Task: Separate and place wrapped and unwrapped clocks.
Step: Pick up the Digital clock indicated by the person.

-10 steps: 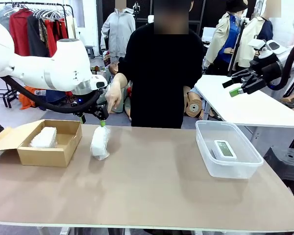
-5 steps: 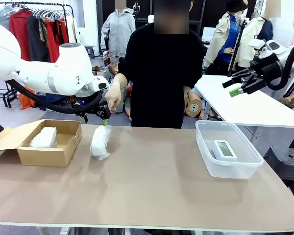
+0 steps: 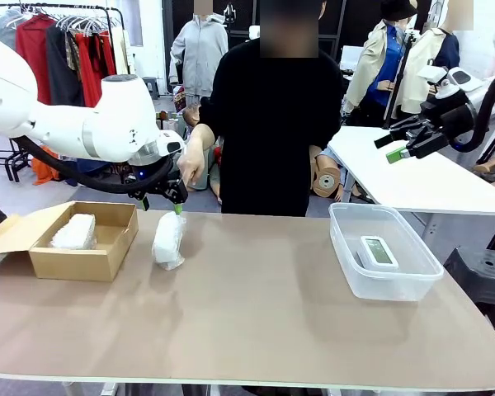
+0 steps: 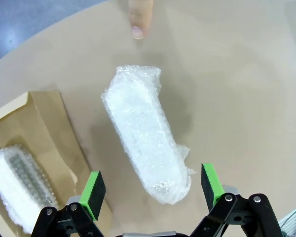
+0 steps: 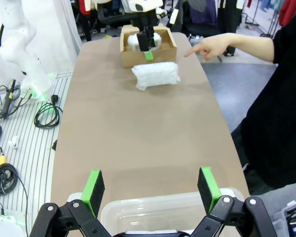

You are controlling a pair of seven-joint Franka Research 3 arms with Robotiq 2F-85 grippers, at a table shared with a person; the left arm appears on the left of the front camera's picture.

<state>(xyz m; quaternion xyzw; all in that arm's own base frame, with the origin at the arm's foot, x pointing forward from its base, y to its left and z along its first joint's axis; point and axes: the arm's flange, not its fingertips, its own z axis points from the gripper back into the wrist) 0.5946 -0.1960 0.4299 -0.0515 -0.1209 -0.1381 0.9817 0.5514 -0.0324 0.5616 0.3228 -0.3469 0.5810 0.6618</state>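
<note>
The left pincer [image 4: 152, 186] hangs wide apart just above the wrapped clock [image 3: 168, 240]. The bubble wrap looks soft and slippery, so the lump might squish or slide out if it is pinched near one end. It is a white, puffy, long bundle lying on the tabletop [image 3: 256, 330], left of the middle, beside the cardboard box [image 3: 107, 256]. The right pincer [image 5: 151, 190], also wide apart, holds nothing.
</note>
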